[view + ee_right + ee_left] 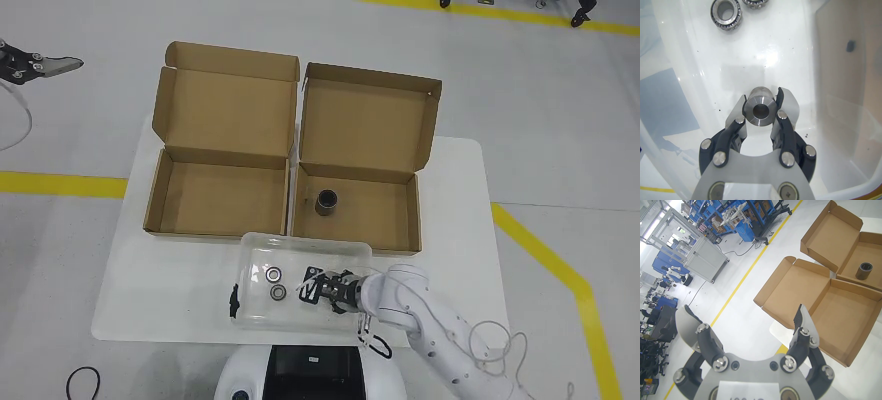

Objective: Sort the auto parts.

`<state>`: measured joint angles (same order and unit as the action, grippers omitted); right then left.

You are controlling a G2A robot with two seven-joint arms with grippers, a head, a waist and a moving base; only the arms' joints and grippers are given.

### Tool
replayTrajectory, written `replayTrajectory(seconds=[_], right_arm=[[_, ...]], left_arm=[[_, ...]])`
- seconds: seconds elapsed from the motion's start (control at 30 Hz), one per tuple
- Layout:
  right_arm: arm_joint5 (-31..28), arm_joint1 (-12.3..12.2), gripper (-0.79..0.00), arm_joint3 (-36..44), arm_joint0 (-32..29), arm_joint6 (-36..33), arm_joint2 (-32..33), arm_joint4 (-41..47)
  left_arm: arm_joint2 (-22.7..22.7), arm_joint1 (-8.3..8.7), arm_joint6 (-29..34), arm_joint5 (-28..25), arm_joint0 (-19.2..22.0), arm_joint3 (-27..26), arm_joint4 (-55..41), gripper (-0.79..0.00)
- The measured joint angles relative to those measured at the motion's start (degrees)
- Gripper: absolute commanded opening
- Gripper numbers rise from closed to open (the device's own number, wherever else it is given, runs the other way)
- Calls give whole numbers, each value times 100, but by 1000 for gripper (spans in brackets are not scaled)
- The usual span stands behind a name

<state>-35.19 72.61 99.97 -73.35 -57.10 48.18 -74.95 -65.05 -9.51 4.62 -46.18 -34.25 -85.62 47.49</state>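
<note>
- Your white table (455, 200) carries two open cardboard boxes side by side: the left box (215, 195) and the right box (380, 218), where a dark bushing (327, 202) stands upright.
- The clear bin (300, 240) sits just in front of them, with two bearings (271, 271) inside.
- Your left gripper (743, 308) hangs over the floor off the table's left, fingers spread wide.
- Your right gripper (762, 96), inside the bin, clamps a steel sleeve (760, 111).

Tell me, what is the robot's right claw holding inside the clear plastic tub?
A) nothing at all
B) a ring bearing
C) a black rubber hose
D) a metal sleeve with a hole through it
D: the right wrist view shows the right gripper closed on a metal sleeve with a round bore, while a ring bearing lies loose farther off in the tub.
</note>
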Motion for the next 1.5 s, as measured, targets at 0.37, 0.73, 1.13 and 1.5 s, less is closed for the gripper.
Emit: replayTrajectory(seconds=[0.37, 0.73, 1.13, 1.5], right_arm=[[-478, -133, -785, 476, -213, 1863, 328, -43], [-498, -156, -785, 576, -119, 4192, 607, 67], [-69, -76, -785, 1066, 451, 5347, 779, 280], [-58, -2, -785, 1180, 888, 6194, 908, 926]], left_arm=[[0, 0, 0, 0, 0, 0, 0, 0], [0, 0, 0, 0, 0, 0, 0, 0], [0, 0, 0, 0, 0, 0, 0, 0], [0, 0, 0, 0, 0, 0, 0, 0]])
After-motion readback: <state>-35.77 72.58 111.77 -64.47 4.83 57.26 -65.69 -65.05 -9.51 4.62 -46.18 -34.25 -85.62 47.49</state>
